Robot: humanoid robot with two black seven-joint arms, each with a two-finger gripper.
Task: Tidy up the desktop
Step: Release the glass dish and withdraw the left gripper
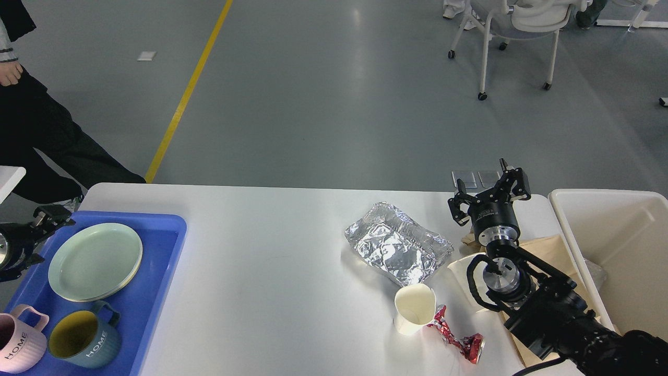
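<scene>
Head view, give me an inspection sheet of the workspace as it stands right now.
Surface: desktop, white, mid part bare.
Job's things: foil packet, paper cup, crushed red can, brown paper.
Also job's things: blue tray holding green plate, blue mug, pink mug; cream bin at right.
Grippers: left end effector beyond the tray's far corner, state unclear; right end effector open, empty.
Cables: black cable on right wrist.
Surroundings: person, chair, yellow floor line.
</scene>
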